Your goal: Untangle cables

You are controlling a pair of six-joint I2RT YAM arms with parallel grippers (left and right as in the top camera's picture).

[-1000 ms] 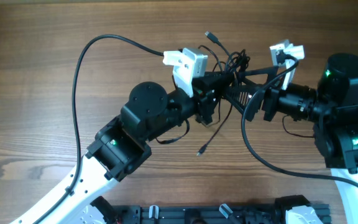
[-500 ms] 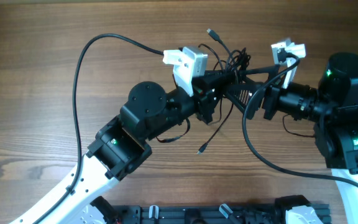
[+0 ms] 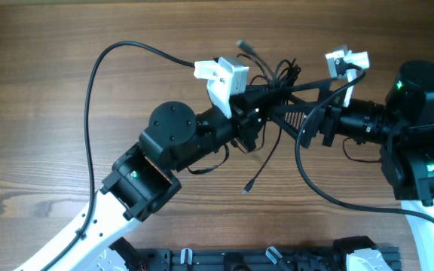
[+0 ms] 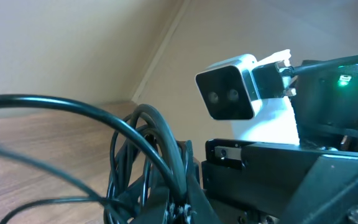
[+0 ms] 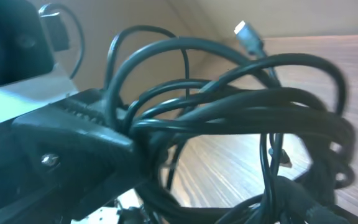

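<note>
I'm at the pulling-apart step. My left gripper [image 3: 271, 92] is clamped shut on the cables [image 3: 281, 74], holding the knot up off the table [image 3: 51, 60] between my two arms, with one hanging plug [image 3: 247, 188] low on a loose strand. My right gripper [image 3: 292, 96] stands wide open right at the bundle, gripping nothing I can see. Next, I reckon, the right must close on a single loop and draw it away slowly, so the knot loosens rather than tightens

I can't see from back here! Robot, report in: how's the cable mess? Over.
Left fingers shut on cables. Right fingers open, close by the tangle. Cables knotted, nothing blocking.
</note>
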